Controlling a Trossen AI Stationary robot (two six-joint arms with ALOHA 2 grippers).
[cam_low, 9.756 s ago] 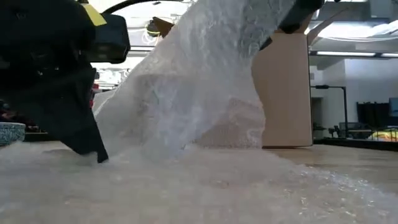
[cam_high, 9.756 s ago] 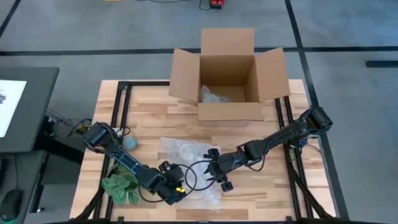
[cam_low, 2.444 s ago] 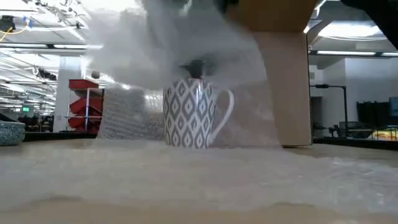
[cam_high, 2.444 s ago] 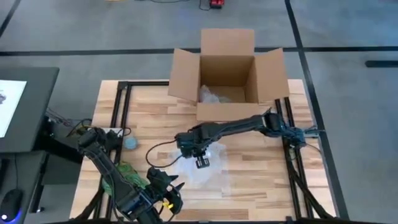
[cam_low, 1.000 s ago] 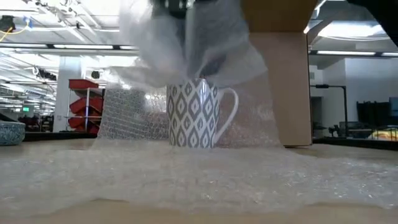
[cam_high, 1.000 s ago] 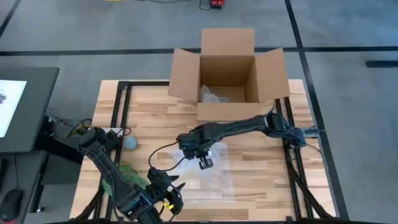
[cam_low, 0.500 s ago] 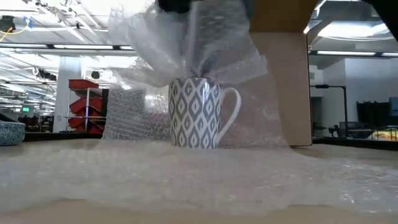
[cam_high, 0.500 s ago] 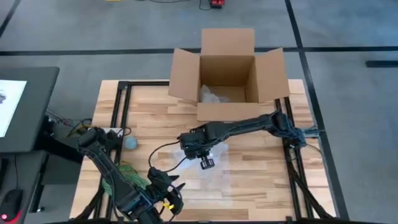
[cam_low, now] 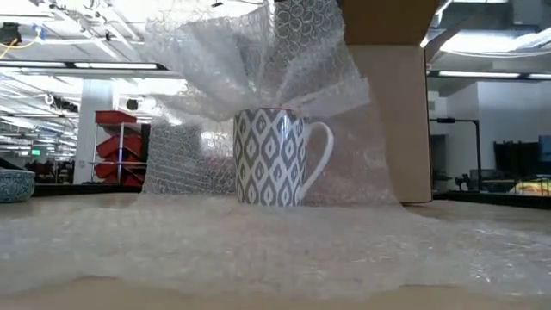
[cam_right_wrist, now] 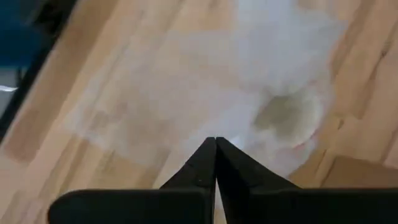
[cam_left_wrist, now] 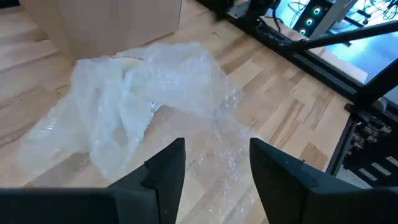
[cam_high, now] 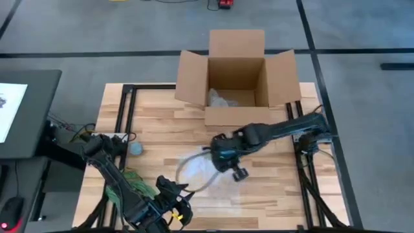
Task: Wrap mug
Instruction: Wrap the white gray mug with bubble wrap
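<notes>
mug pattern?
The mug is white with a grey teardrop lattice print, best seen in the low view.

No text, label or number can be read — none on anything.

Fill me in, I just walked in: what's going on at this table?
A two-armed robot is wrapping a patterned mug in bubble wrap. The mug stands upright on the sheet, with wrap bunched over its top. The right gripper hangs beside it, jaws shut. The left gripper waits, open, at the table's near edge.

Right tool (cam_high: 240, 173) released bubble wrap (cam_low: 258, 60), swung right, off mug (cam_low: 274, 157).
</notes>
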